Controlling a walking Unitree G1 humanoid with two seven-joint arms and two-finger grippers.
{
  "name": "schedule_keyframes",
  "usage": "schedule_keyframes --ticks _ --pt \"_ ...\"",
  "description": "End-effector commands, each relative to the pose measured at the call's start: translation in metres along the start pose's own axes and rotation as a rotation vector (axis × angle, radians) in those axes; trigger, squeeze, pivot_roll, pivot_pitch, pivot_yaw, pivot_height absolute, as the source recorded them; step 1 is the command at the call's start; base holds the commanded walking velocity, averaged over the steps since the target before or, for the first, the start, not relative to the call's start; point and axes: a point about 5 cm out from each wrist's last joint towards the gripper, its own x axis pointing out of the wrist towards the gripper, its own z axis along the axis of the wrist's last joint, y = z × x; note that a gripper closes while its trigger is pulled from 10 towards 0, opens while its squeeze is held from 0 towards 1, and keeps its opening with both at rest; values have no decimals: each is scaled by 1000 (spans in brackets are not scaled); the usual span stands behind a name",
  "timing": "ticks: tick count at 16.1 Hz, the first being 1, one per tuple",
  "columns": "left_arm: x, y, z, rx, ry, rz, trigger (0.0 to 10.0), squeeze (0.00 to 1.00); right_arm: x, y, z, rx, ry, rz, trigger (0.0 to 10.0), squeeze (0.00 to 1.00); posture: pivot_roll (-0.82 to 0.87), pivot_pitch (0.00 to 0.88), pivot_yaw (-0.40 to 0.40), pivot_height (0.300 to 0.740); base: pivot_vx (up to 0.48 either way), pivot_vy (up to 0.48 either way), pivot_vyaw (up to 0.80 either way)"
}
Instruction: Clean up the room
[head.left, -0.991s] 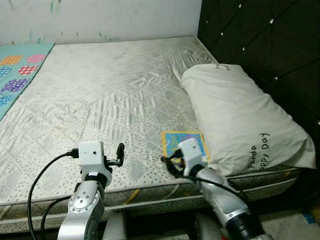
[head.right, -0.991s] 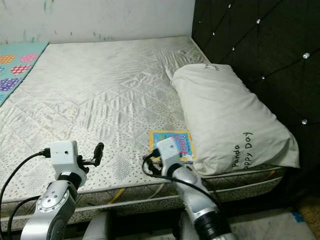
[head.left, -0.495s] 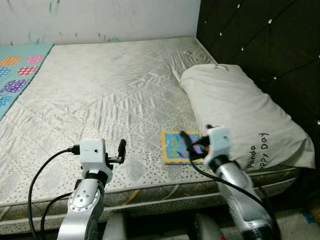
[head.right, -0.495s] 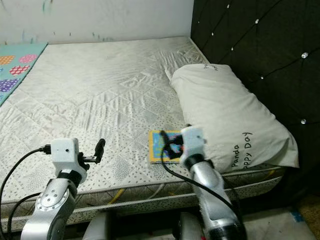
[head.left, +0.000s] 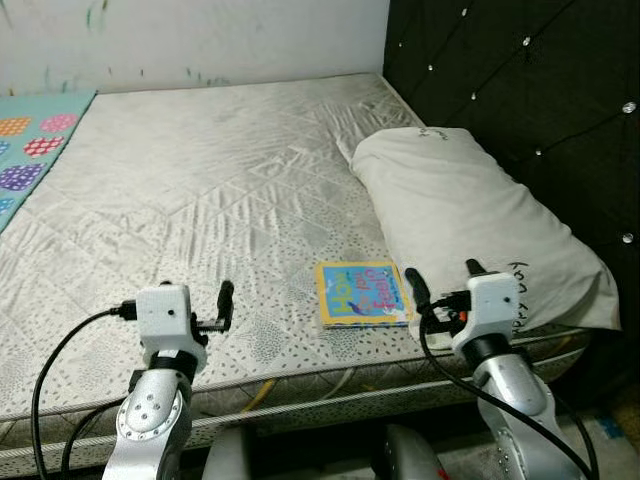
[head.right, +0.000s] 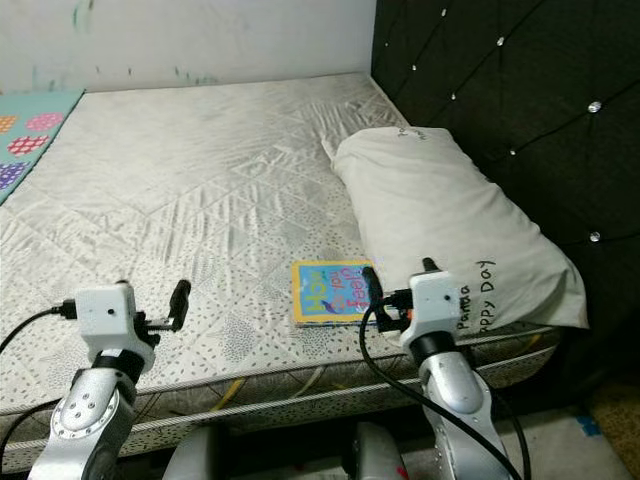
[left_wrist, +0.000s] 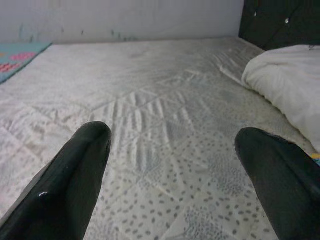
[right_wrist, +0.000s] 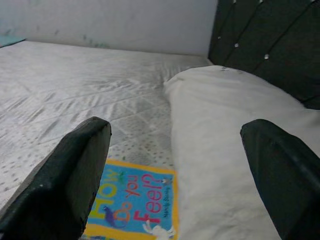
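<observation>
**Book on the mattress, both grippers open beside it**

You see the picture book (head.left: 361, 294) lying flat on the bare mattress (head.left: 200, 190), close to the front edge of the bed. It has a yellow border and a blue cover with the words "How Do You Feel?". Its right side is just beside the white pillow (head.left: 470, 230), perhaps touching it; you cannot tell this for sure.

Your right gripper (head.left: 440, 290) hovers near the front right corner of the book, in front of the pillow's lower end. Its two black fingers (right_wrist: 75, 175) are spread wide and they hold nothing. In the right wrist view the book lies between the fingers, nearer to one of them, with the pillow next to it.

Your left gripper (head.left: 226, 305) is well apart from the book, over the front edge of the mattress on the left side. Its fingers (left_wrist: 70, 180) are also wide open and empty, with only quilted mattress between them.

The pillow lies along the dark tufted headboard (head.left: 520, 90). At the far left edge of the bed you see a turquoise mat (head.left: 30, 140) with coloured dotted patches. Behind the bed is a pale wall (head.left: 200, 40).
</observation>
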Motion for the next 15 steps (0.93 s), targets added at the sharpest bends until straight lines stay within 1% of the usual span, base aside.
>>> schedule_keyframes --ticks 1,2,3,5,6,7,10,15 --pt "2 1 5 17 -24 7 10000 0 5 2 9 -6 -29 -9 10000 757 -91 0 26 615 0 0 0" --pt "3 2 5 15 -26 6 10000 0 10 5 10 -15 -14 -31 10000 0 -90 0 27 615 0 0 0" --pt "4 2 5 14 -26 7 10000 0 14 8 11 29 2 -56 10000 0 -90 0 28 615 0 0 0" --pt "4 2 4 11 -26 7 10000 0 23 10 19 63 -1 -43 10000 0 -89 0 27 615 0 0 0" --pt "4 1 4 8 -26 6 10000 0 26 8 21 71 -5 -67 10000 0 -87 0 26 615 0 0 0" --pt "4 0 4 6 -25 4 10000 0 28 6 23 75 -20 -66 10000 0 -86 0 25 615 0 0 0" --pt "5 -1 4 0 -23 -4 10000 0 34 -1 25 88 -12 -102 10000 0 -89 0 25 658 0 0 0" --pt "6 -3 3 -3 -21 -15 10000 0 35 -4 27 94 -14 -106 10000 0 -91 0 23 713 0 0 0"
